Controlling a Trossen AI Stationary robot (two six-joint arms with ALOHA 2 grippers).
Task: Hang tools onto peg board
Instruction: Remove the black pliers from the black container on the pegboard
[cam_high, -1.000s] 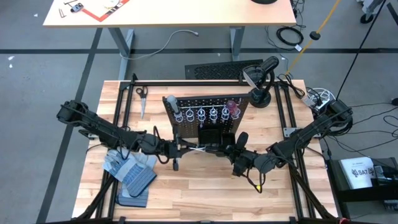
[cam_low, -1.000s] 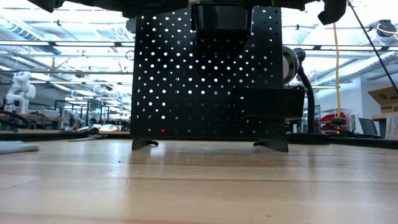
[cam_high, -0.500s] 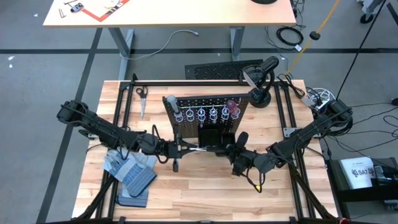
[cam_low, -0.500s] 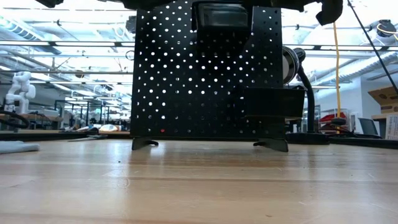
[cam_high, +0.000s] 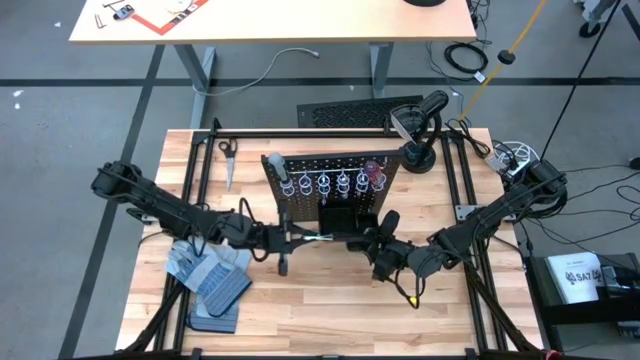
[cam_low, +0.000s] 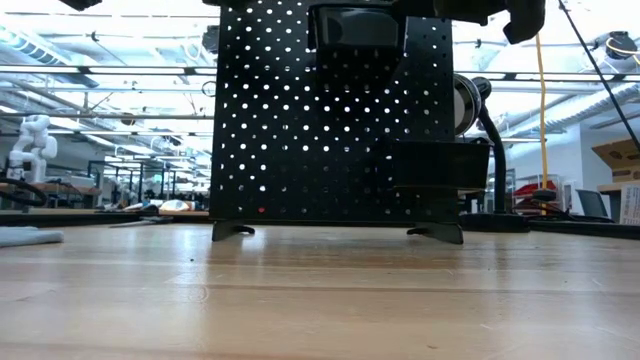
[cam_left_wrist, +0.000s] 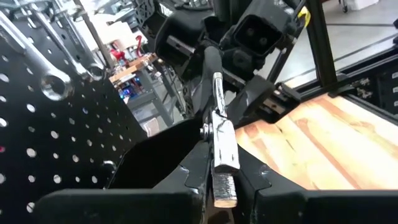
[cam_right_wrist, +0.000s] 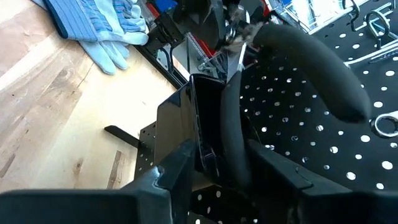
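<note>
The peg board (cam_high: 325, 185) stands upright at mid-table, a black perforated panel. Silver wrenches (cam_high: 322, 183) hang in its rings, and a red-handled screwdriver (cam_high: 375, 172) sits at its right end. Its black bin (cam_high: 345, 218) is on the near face. The black-and-silver pliers (cam_high: 318, 237) hang just in front of the bin, between both grippers. My left gripper (cam_high: 295, 238) is shut on their silver end. My right gripper (cam_high: 368, 240) is open, its fingers on either side of the black handles (cam_right_wrist: 231, 137). My left gripper pinches the pliers' silver jaw end (cam_left_wrist: 225, 167) between its two fingers. The fingers come in level from the table's left and lie along the pliers. The pliers are lifted clear and about level, handles (cam_left_wrist: 214, 68) pointing at the right gripper. My right gripper straddles the handles; whether a finger touches them I cannot tell.
Blue-grey gloves (cam_high: 210, 272) lie at the near left, beside the left arm. Scissors (cam_high: 227, 160) lie at the far left. A black stand (cam_high: 420, 130) rises at the far right, and a ribbed mat (cam_high: 345, 113) lies behind the board. Bare wood spreads in front of the board (cam_low: 330, 300).
</note>
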